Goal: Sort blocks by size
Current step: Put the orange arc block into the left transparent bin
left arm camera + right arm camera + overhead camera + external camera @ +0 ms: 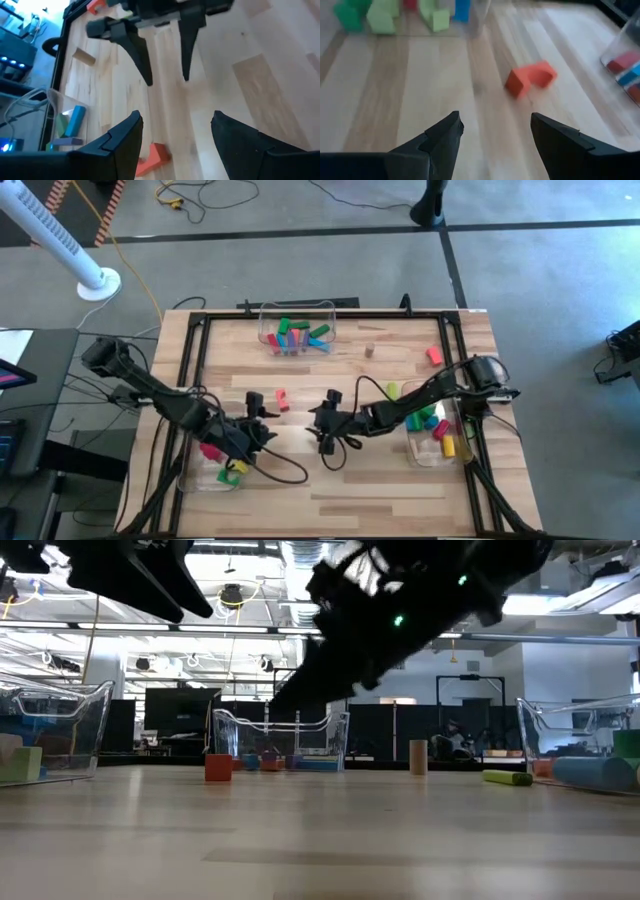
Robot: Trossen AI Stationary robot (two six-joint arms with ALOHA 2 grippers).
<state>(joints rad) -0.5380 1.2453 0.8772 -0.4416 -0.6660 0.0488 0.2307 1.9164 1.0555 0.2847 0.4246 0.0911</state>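
A red arch block (281, 400) lies on its side on the wooden table (300, 500), between my two grippers and a little toward the far edge. My left gripper (265, 420) stands open just left of it, above the table; the arch (154, 157) shows by its fingers. My right gripper (322, 422) stands open to the right, facing the arch (531, 77). A tan cylinder (369, 351), a red block (433, 355) and a yellow-green cylinder (393, 390) lie loose on the table. Other blocks sit in three clear bins.
A clear bin (295, 335) with several blocks stands at the far middle, one (220, 468) at the near left under my left arm, one (435, 435) at the near right under my right arm. A black frame (190, 370) rims the table. Bare wood lies near the front edge.
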